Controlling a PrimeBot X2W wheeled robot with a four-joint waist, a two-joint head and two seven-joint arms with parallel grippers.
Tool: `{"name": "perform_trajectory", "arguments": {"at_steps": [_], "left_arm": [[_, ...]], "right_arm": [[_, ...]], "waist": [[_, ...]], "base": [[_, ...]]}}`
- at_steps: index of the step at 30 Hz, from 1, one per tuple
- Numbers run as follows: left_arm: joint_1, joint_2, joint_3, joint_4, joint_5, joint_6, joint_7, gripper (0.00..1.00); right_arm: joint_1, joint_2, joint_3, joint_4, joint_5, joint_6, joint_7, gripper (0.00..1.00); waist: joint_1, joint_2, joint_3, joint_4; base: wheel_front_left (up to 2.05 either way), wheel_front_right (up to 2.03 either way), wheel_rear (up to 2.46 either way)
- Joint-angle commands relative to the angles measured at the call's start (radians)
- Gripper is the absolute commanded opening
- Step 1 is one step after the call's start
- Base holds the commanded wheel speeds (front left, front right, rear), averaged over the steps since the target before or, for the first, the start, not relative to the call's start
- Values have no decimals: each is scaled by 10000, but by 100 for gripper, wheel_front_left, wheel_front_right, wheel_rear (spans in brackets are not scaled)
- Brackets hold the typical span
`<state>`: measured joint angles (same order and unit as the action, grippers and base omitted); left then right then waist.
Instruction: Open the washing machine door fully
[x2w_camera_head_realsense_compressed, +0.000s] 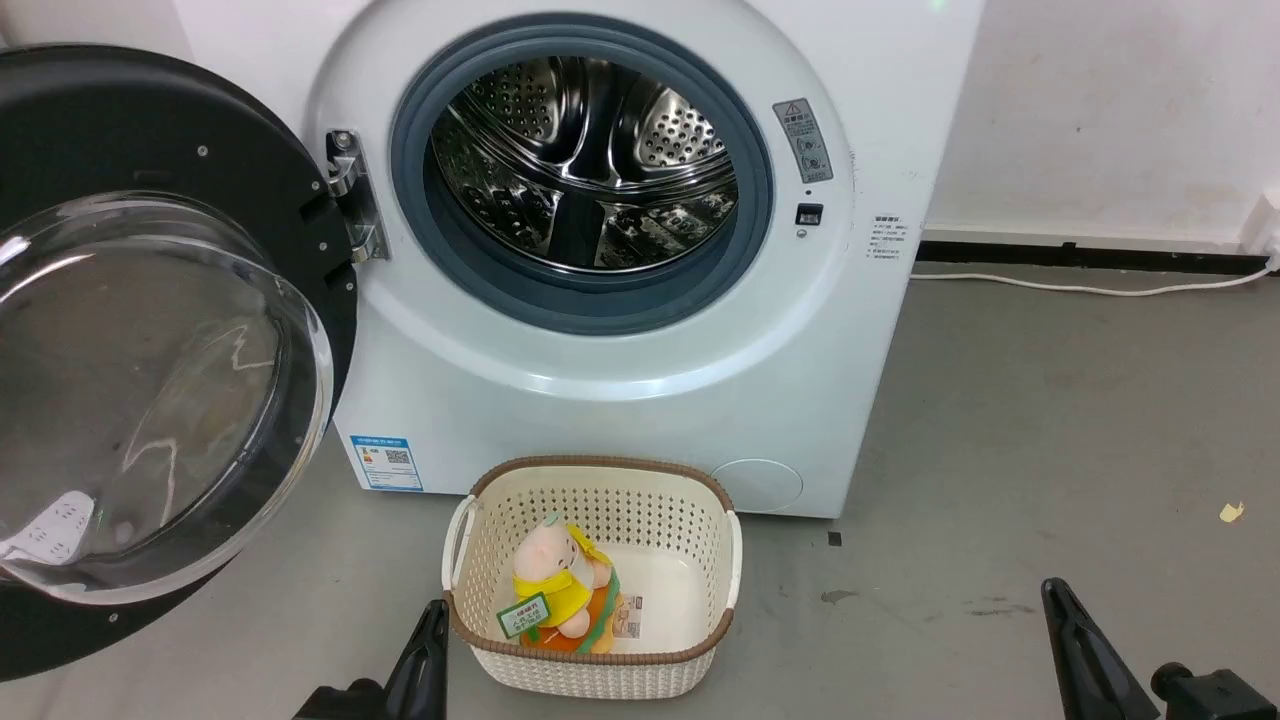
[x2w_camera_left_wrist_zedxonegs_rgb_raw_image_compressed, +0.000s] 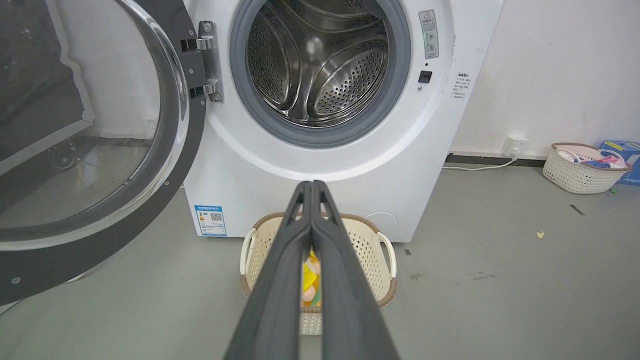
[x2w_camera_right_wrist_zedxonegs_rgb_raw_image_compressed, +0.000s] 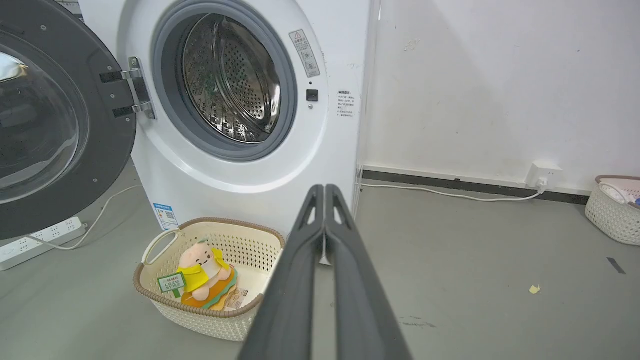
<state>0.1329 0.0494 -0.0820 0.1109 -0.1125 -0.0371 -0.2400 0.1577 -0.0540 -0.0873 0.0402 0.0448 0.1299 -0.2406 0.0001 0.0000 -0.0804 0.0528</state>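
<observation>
The white washing machine (x2w_camera_head_realsense_compressed: 620, 420) faces me with its steel drum (x2w_camera_head_realsense_compressed: 590, 160) exposed inside the grey gasket. Its black round door (x2w_camera_head_realsense_compressed: 150, 330) with the bulging clear window hangs swung wide to the left on the hinge (x2w_camera_head_realsense_compressed: 352, 195). The door (x2w_camera_left_wrist_zedxonegs_rgb_raw_image_compressed: 90, 140) and the machine (x2w_camera_left_wrist_zedxonegs_rgb_raw_image_compressed: 320, 160) also appear in the left wrist view, and again the door (x2w_camera_right_wrist_zedxonegs_rgb_raw_image_compressed: 55, 115) in the right wrist view. My left gripper (x2w_camera_left_wrist_zedxonegs_rgb_raw_image_compressed: 311, 186) is shut and empty, low near the basket's left side (x2w_camera_head_realsense_compressed: 435, 612). My right gripper (x2w_camera_right_wrist_zedxonegs_rgb_raw_image_compressed: 324, 189) is shut and empty, low at the right (x2w_camera_head_realsense_compressed: 1050, 590), well away from the door.
A cream perforated basket (x2w_camera_head_realsense_compressed: 700, 520) with a plush toy (x2w_camera_head_realsense_compressed: 560, 590) stands on the grey floor right before the machine. A white cable (x2w_camera_head_realsense_compressed: 1090, 288) runs along the wall. A power strip (x2w_camera_right_wrist_zedxonegs_rgb_raw_image_compressed: 40, 237) lies under the door. Another basket (x2w_camera_left_wrist_zedxonegs_rgb_raw_image_compressed: 580, 170) sits far right.
</observation>
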Motion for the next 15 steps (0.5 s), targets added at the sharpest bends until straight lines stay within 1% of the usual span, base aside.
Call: {"name": "perform_trajectory", "arguments": {"at_steps": [1,15], "left_arm": [[-102,1,41,-52,85,28,48,0],[-251,2,136,-180,211,70,334,0]], "right_arm": [[-110,3,31,-30,-32,1,47,0],[-288,7,134,-76,-83,2,333,0]], "waist": [[0,0,10,-7],[0,0,106,-70]], "base": [[0,0,0],[0,0,0]]}}
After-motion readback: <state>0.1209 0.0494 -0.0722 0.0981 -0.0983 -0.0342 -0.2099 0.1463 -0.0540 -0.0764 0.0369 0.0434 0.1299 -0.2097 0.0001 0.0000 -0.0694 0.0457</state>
